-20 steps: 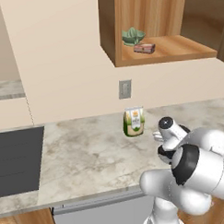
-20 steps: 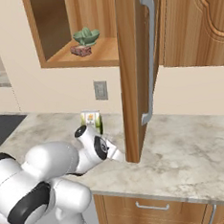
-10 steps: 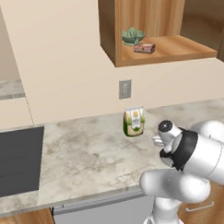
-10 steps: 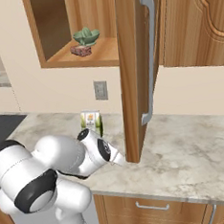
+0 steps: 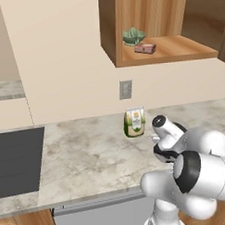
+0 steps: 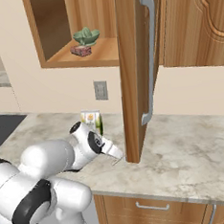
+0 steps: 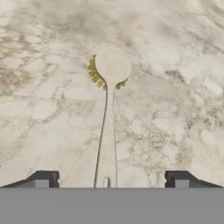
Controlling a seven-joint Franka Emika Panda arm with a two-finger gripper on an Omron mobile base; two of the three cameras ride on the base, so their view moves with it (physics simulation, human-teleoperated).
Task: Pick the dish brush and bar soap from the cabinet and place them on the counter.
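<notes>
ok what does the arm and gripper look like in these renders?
Glossy white rounded arm built of bulbous shells, with black rings at the joints and a dark round cap on the wrist end. The gripper has two small dark grey blocky fingertips with lighter grey pads. No cables visible.

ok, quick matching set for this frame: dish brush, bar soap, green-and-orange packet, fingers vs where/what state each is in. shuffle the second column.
1. dish brush
2. bar soap
3. green-and-orange packet
4. fingers

a. standing on the counter below the wall outlet
b. spread wide, one each side of the handle
c. lying flat on the counter
d. on the cabinet shelf beside the green leafy item

Pairs: 1-c, 2-d, 3-a, 4-b
</notes>
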